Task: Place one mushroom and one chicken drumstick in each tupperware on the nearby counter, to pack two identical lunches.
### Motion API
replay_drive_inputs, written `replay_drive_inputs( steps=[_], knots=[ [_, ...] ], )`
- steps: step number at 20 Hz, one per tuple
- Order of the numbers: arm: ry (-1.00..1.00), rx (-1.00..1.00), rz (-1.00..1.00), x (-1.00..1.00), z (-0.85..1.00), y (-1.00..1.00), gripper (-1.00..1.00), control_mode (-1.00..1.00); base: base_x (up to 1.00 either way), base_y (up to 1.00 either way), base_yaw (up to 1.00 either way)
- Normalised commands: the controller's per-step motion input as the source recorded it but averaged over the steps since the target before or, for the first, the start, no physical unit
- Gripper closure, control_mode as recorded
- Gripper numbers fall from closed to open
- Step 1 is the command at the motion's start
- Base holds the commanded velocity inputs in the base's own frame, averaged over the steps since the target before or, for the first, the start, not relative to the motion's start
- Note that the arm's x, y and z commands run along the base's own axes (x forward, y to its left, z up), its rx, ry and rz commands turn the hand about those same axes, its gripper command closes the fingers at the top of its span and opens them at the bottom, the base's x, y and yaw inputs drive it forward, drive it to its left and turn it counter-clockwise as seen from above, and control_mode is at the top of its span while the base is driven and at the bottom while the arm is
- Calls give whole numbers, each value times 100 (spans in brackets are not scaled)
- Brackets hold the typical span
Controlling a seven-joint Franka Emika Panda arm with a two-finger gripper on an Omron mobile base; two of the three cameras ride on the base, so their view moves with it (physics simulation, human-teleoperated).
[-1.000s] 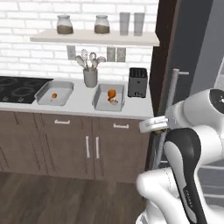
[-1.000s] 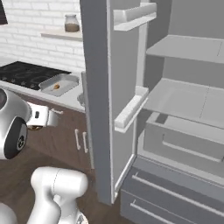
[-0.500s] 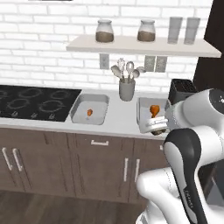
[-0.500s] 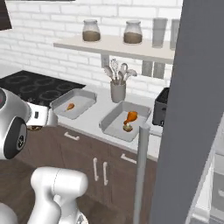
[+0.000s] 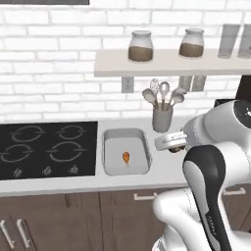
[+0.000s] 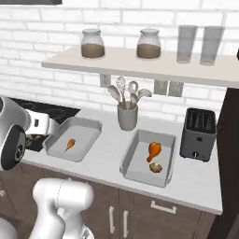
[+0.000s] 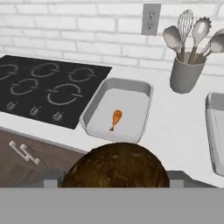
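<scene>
Right at the hand, low in the hand view, a brown rounded mushroom [image 7: 116,166] sits between the gripper [image 7: 114,177] tips, so you appear to be clamped on it with the jaws held wide by its cap; the fingertips themselves are mostly hidden. Beyond it, near the counter's [image 6: 105,161] front edge, lies the left tupperware [image 7: 141,90] just beside the black stovetop [image 7: 43,89], and it holds one chicken drumstick [image 7: 115,118] near its middle but no mushroom, so this looks like the tray to fill. The other tupperware [image 6: 132,157], further toward the counter's right end next to the toaster [image 6: 199,133], already carries a drumstick [image 6: 154,149] and a mushroom [image 6: 155,167]. To do this step well, carry the mushroom over the left tray's bare floor, clear of the drumstick and well inside the raised rim, lower it close to the floor before you let go, since a round cap dropped from height may roll or bounce out. Keep your wrist clear of the utensil holder [image 7: 187,74] standing toward the counter's back edge, between the two trays.
</scene>
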Motion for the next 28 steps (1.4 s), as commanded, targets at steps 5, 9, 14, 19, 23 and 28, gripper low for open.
replay_drive_inputs(
  steps=[5,9,14,19,23,28],
  knots=[
    [0,0,0,0,0,0,100,100,86,28,-57],
    [27,-20,-22,100,-92,72,100,-100,0,0,0],
    [15,-18,-1,100,-97,59,100,-100,0,0,0],
    [1,-5,2,100,-86,28,100,-100,0,0,0],
    [3,-3,1,100,-97,33,100,-100,0,0,0],
    [13,1,0,100,-40,8,-100,-100,0,0,0]
  ],
)
